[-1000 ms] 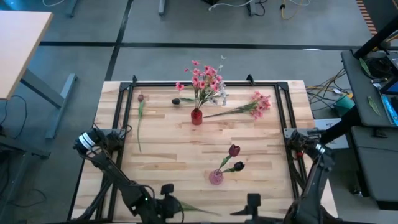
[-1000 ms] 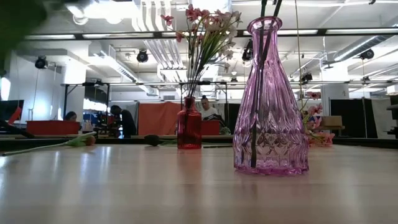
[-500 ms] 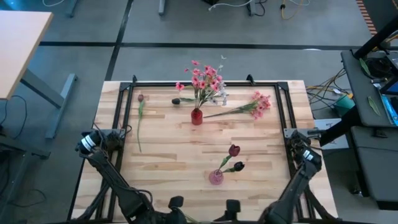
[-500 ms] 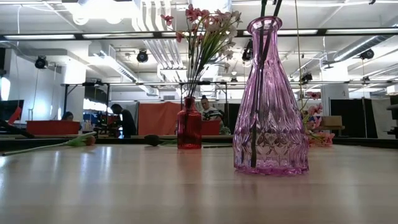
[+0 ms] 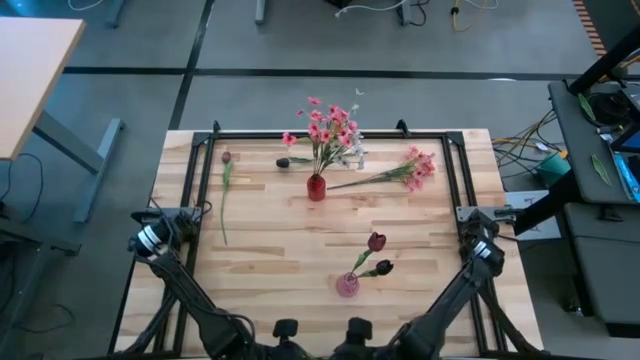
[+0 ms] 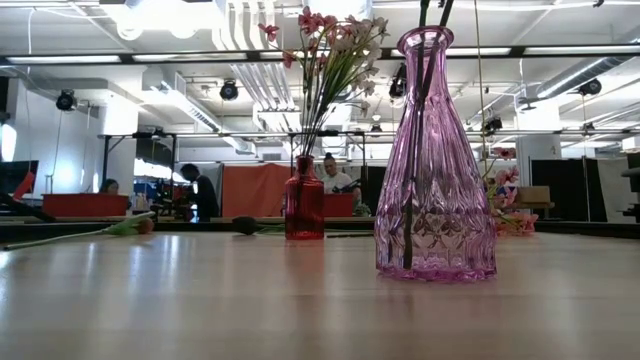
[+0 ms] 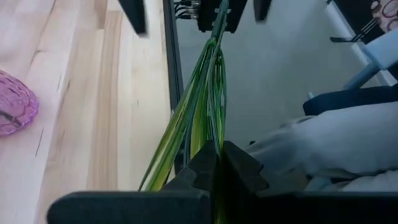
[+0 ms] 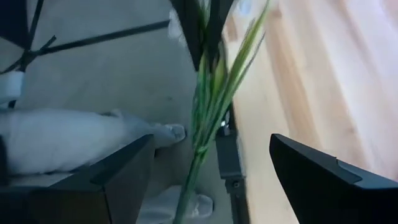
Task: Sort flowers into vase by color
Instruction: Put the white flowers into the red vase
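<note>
the left gripper (image 7: 217, 163) sits at the table's near edge, fingers pressed together, pinching a green stem (image 7: 202, 106) with long leaves. the right gripper (image 8: 211, 168) faces it, fingers spread wide either side of that stem. further out stands the pink vase (image 5: 347, 284) with a dark red and a black bud, then the red vase (image 5: 316, 187) with pink flowers (image 5: 328, 128). a pink spray (image 5: 415, 166) and another bud (image 5: 226, 158) lie loose on the table (image 5: 270, 240).

My wooden table (image 5: 280, 240) has a black frame (image 5: 207, 170) around its edge. Beside it stands a light desk (image 5: 25, 70), and cables (image 5: 525, 140) lie on the floor. Behind, I see people (image 6: 200, 190) near a red partition (image 6: 255, 190) (far away).
</note>
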Robot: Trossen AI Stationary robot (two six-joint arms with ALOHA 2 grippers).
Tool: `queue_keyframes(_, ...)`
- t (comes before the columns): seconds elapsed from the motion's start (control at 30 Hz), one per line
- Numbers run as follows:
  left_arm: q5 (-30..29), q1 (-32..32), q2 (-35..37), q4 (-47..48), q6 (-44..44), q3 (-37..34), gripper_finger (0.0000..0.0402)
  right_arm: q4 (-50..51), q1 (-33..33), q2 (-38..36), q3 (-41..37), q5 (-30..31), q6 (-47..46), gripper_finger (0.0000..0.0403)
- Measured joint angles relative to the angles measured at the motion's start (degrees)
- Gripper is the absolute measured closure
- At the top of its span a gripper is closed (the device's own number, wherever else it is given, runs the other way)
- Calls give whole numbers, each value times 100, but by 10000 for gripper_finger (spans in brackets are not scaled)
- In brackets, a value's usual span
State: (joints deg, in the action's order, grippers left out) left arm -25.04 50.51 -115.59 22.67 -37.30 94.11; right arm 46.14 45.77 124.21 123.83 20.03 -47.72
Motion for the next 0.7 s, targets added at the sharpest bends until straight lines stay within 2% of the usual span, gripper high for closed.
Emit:
queue_keyframes(0.13,-2,-1,0,-5,42,0,401,-37,-84,66,-2,-246,-77,109)
queue_keyframes(0.23,-2,-1,0,-14,70,-1,401,-25,-114,93,-1,-305,-140,136)
queue_keyframes(0.53,-7,-27,0,-142,141,-2,389,-48,-152,96,-155,-570,-291,276)
queue_keyframes(0.7,-13,-38,0,-361,371,-2,389,-75,-154,96,-201,-626,-223,328)
